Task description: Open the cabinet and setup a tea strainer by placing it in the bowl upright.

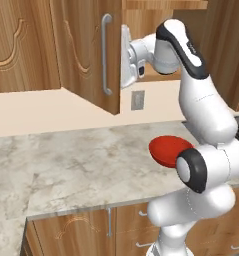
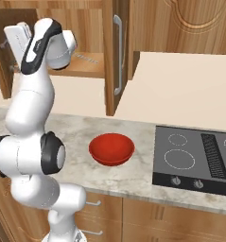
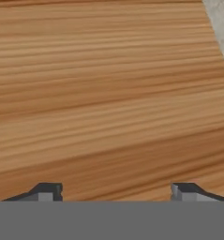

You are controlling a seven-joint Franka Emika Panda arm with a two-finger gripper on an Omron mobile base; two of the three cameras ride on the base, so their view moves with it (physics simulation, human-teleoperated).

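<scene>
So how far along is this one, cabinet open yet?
Done: both cabinet doors stand swung out. In hand: nothing; the open gripper faces bare wood inside the left door. Left: fetching the strainer, possibly the thin metal item on the shelf, and standing it in the empty red bowl.

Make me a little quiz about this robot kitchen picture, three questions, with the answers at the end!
1. True or false: both cabinet doors are swung open.
2. Where does the red bowl sit? A) on the stovetop B) on the counter beside the stovetop C) on the cabinet shelf
3. Fill in: in the hand view, the end effector faces a plain ____ surface with its jaws apart.

Key: 1. True. 2. B. 3. Wood. The bowl looks empty, and a thin metal item lies on the shelf, too small to name.
</scene>
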